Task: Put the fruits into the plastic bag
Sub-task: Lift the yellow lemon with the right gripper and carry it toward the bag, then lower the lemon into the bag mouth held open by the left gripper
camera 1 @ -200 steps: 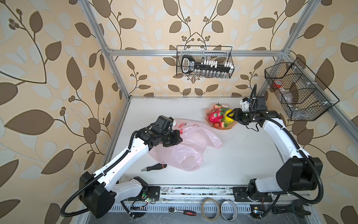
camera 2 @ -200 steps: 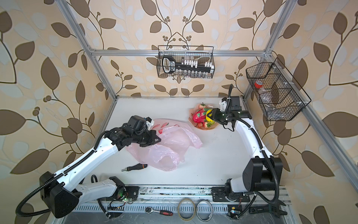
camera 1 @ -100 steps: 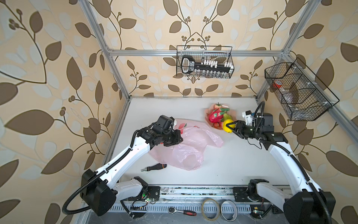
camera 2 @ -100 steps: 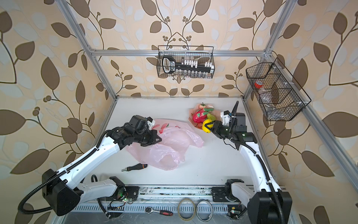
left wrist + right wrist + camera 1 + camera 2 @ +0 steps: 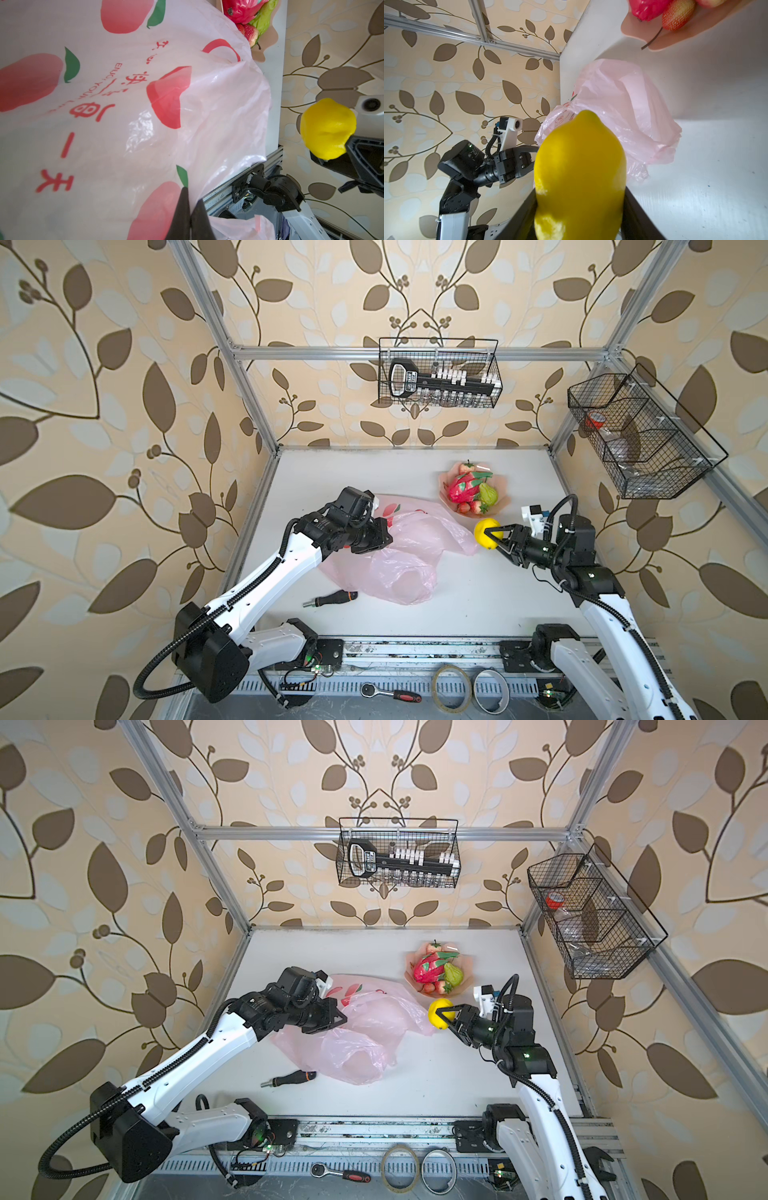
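The pale-pink plastic bag (image 5: 409,560) (image 5: 357,1040) lies crumpled at mid-table. My left gripper (image 5: 385,531) (image 5: 191,196) is shut on the bag's thin edge (image 5: 207,145), holding it up. My right gripper (image 5: 495,537) (image 5: 579,192) is shut on the yellow lemon (image 5: 486,532) (image 5: 439,1012) (image 5: 579,164), in the air just right of the bag's near corner. On the peach plate (image 5: 502,502) at the back sit the pink-red dragon fruit (image 5: 462,489), the green pear (image 5: 488,494) and strawberries (image 5: 478,508). Other fruits are hidden or out of view.
A black screwdriver (image 5: 330,598) lies in front of the bag. Wire baskets hang on the back wall (image 5: 439,373) and right frame (image 5: 640,439). A ratchet (image 5: 390,694) and tape rolls (image 5: 453,689) lie beyond the front rail.
My right arm has swung from over the plate toward the front, carrying the lemon to beside the bag. My left gripper stays shut on the bag, hardly moved.
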Tool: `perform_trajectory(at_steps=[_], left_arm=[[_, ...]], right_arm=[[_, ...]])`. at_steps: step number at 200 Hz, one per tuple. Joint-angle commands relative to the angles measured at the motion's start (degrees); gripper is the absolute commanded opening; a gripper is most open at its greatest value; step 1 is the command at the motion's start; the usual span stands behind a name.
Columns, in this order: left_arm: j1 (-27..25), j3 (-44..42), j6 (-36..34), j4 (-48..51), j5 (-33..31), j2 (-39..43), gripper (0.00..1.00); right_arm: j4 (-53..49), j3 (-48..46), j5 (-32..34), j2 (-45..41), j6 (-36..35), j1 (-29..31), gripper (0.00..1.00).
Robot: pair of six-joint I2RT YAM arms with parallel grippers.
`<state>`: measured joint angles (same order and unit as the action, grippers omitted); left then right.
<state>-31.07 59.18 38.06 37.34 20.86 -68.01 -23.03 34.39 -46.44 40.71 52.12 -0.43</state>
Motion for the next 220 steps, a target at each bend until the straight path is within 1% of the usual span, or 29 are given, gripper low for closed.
perform_trajectory(at_steps=[1, 76, 114, 146, 177, 220], left_arm=[[0.2, 2.0, -0.5, -1.2, 0.9, -0.2, 0.00], [0.3, 1.8, -0.2, -1.4, 1.6, -0.2, 0.00], [0.2, 1.8, 0.2, -1.3, 2.0, -0.1, 0.00], [0.3, 1.8, 0.2, -1.3, 2.3, -0.2, 0.00], [0.3, 1.6, 0.3, -1.4, 2.7, -0.1, 0.00], [0.2, 1.5, 0.4, -1.7, 3.1, -0.2, 0.00]], right_arm=[[-1.4, -2.1, -2.6, -3.4, 2.5, 1.2, 0.27], [-5.3, -7.6, -3.4, -13.8, 7.7, 6.5, 0.25], [-7.2, -9.7, -4.7, -17.1, 9.2, 9.0, 0.25], [-6.1, -11.5, -4.9, -18.8, 11.7, 11.4, 0.23], [-4.5, -12.6, -3.7, -18.9, 13.2, 13.6, 0.23], [0.7, -15.6, -2.0, -18.1, 16.3, 16.1, 0.22]])
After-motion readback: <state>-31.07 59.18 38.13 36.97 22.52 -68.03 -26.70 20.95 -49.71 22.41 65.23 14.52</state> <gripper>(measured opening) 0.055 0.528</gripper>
